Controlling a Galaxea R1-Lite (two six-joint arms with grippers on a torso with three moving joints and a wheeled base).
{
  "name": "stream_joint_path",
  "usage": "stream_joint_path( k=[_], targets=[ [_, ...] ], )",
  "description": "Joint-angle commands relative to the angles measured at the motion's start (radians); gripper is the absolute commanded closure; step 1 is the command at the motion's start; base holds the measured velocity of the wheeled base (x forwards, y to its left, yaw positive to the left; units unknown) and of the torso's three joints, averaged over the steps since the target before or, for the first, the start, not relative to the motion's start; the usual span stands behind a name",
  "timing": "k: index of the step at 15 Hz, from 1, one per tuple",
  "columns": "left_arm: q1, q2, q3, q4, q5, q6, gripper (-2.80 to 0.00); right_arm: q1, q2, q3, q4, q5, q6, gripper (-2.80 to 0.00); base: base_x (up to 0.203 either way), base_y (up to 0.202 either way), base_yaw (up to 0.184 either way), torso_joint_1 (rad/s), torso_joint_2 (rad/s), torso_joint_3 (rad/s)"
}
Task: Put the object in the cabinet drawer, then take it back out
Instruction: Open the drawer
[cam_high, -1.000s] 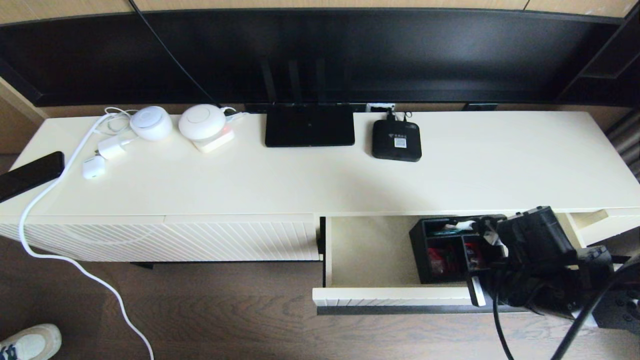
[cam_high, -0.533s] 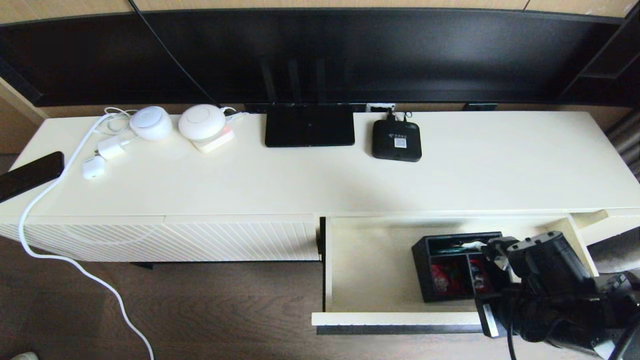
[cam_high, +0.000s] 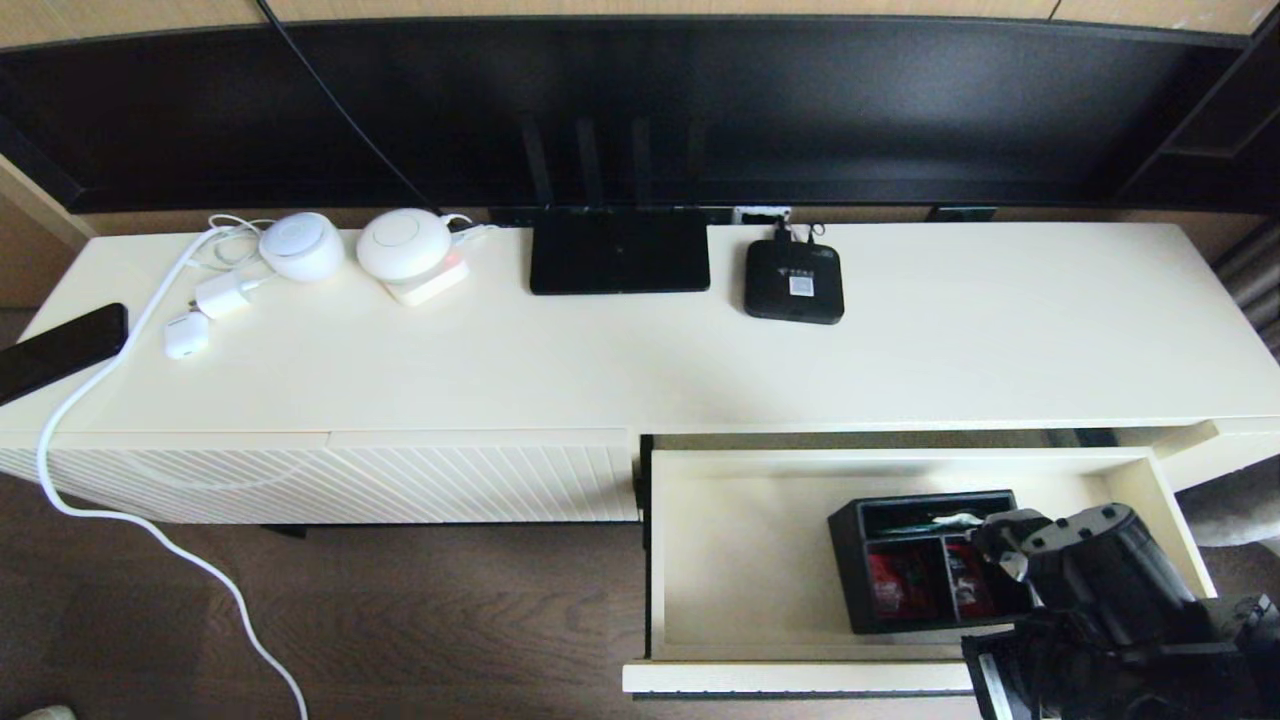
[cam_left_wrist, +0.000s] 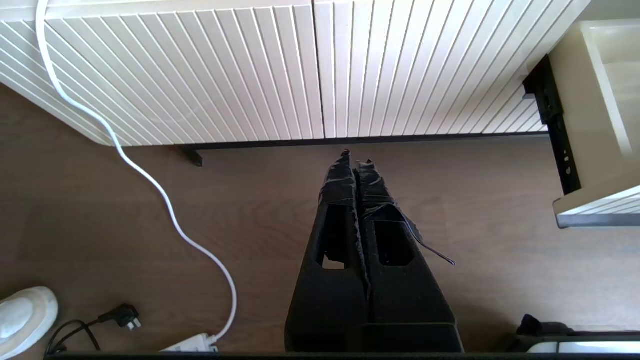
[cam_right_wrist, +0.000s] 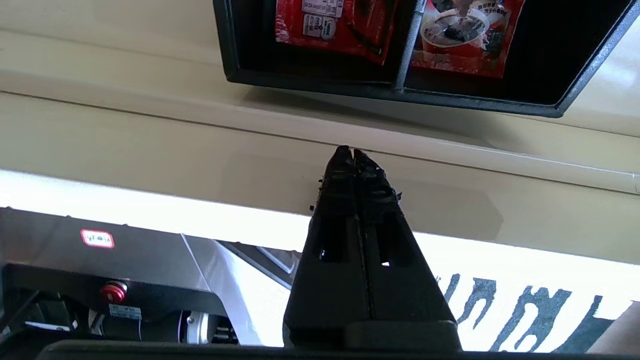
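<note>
The cream drawer (cam_high: 740, 560) stands pulled far out at the cabinet's right half. The black organizer box (cam_high: 925, 560) rests on its floor toward the right, with red and white packets (cam_right_wrist: 335, 22) in its compartments. My right arm (cam_high: 1100, 570) reaches down over the drawer's front right corner. The right gripper (cam_right_wrist: 352, 150) is shut and empty, its tips against the inner face of the drawer's front wall (cam_right_wrist: 175, 145), just short of the box (cam_right_wrist: 390, 90). My left gripper (cam_left_wrist: 356, 159) is shut and empty, parked above the wooden floor in front of the cabinet.
On the cabinet top sit a flat black router (cam_high: 619, 250), a small set-top box (cam_high: 793, 281), two round white devices (cam_high: 404, 243), chargers and a phone (cam_high: 60, 350). A white cable (cam_high: 100, 380) runs down past the diagonally ribbed front (cam_high: 330, 480).
The drawer has slid further out toward me with the box inside it. My right arm has drawn back with it.
</note>
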Motion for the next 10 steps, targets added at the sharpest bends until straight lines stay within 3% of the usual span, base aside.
stream_joint_path(
  k=[1, 6, 10],
  targets=[
    [0.0, 0.002, 0.001, 0.001, 0.0, 0.0, 0.0, 0.001, -0.002, -0.003, 0.004, -0.001, 0.002, 0.0, 0.0, 0.0, 0.0, 0.0, 0.0, 0.0],
    [0.0, 0.002, -0.001, 0.001, 0.0, 0.0, 0.0, -0.064, -0.055, -0.141, 0.013, -0.039, 0.001, 0.0, 0.0, 0.0, 0.0, 0.0, 0.0, 0.0],
    [0.0, 0.001, -0.001, 0.001, 0.0, 0.0, 0.0, -0.176, -0.064, -0.23, 0.197, -0.013, 0.002, 0.0, 0.0, 0.0, 0.0, 0.0, 0.0, 0.0]
  ],
)
